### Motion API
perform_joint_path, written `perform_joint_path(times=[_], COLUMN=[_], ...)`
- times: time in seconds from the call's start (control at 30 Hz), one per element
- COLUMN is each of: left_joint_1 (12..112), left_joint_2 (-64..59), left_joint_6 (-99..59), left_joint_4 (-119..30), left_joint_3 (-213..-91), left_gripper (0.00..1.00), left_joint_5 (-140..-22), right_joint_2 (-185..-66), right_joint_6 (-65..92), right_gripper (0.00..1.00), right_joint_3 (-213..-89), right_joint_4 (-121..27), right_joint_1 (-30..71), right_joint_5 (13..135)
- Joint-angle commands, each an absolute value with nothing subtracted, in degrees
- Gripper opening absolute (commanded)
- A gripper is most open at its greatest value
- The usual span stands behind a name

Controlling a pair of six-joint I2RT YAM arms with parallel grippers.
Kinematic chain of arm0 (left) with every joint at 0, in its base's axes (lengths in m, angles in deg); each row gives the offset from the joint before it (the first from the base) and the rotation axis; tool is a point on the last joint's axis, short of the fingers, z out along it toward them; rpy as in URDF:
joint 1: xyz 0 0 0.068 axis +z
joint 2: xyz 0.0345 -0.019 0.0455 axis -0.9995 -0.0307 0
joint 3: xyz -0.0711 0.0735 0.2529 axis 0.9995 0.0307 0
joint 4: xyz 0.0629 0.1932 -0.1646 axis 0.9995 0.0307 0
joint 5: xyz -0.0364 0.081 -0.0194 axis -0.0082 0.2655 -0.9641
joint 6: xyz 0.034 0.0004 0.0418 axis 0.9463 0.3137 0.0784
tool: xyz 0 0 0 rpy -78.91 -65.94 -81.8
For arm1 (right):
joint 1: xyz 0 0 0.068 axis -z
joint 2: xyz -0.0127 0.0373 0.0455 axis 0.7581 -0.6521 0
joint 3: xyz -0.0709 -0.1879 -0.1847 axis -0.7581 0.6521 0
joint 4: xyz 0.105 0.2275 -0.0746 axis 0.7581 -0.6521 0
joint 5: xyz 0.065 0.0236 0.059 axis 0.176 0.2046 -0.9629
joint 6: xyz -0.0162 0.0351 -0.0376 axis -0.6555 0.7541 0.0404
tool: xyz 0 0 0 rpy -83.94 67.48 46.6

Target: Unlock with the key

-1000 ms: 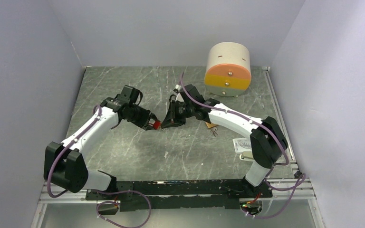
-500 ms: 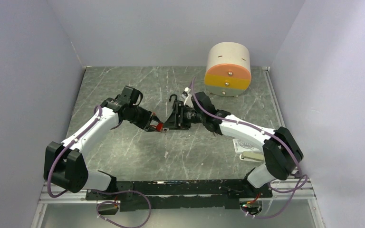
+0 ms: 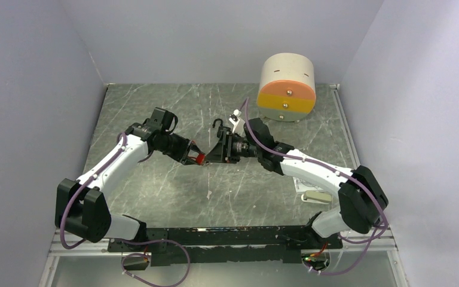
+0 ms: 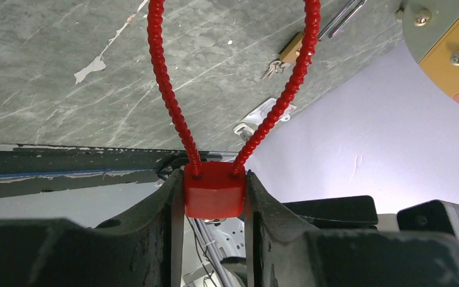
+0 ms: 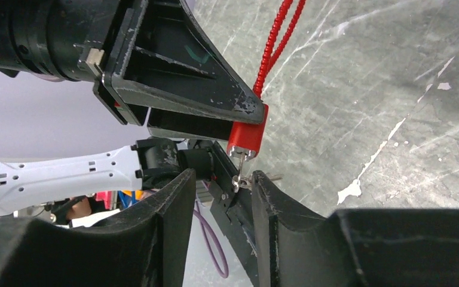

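**Two-arm unlocking, key seated in the lock.** Nearest the arm bases, bare tabletop (image 3: 155, 197) lies on the near side of the red padlock (image 5: 246, 139), the landmark here, which is held up between the two arms.

- **Left claw** (image 4: 214, 182): clenched on the padlock body from its left, gripping both flat sides. The red beaded cable shackle (image 4: 164, 89) loops away from the body with both ends seated in it, so the lock reads as not yet released.
- **Right claw** (image 5: 222, 176): meets the padlock from its right, fingers spread on either side of the key (image 5: 237, 173), which stands in the keyhole and is not pinched.
- **Change over the last second:** the right elbow has swung outward and toward the bases, the wrist has levelled against the padlock, and the jaws have let go of the key.
- **Probable meaning:** insertion is done, and a fresh grip for turning comes next.

Beyond the red padlock, a brass padlock (image 4: 291, 51) with its own keys lies on the tabletop. Farthest is a cream drum (image 3: 287, 86) with an orange and yellow face.
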State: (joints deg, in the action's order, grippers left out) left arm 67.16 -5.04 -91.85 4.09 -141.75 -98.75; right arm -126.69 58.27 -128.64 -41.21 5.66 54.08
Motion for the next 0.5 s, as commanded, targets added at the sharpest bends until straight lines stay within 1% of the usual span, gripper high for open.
perform_joint_path(times=[0.0,0.13,0.37,0.47], left_joint_1=[67.51,67.52,67.63,67.59], left_joint_2=[-4.56,-4.68,-5.13,-5.05], left_joint_6=[-90.99,-90.98,-90.91,-90.92], left_joint_4=[1.95,1.97,1.79,1.7], left_joint_3=[-143.66,-143.76,-143.97,-143.93], left_gripper=[0.03,0.03,0.03,0.02], left_joint_5=[-100.5,-100.51,-100.91,-101.13], right_joint_2=[-126.37,-127.29,-128.33,-129.1], right_joint_6=[56.66,56.58,56.84,57.1], right_gripper=[0.4,0.3,0.14,0.02], right_joint_3=[-130.11,-130.9,-131.47,-132.0], right_joint_4=[-42.05,-42.4,-42.46,-42.18], right_joint_1=[5.1,4.87,4.68,4.74], right_joint_5=[55.53,55.07,54.83,55.07])
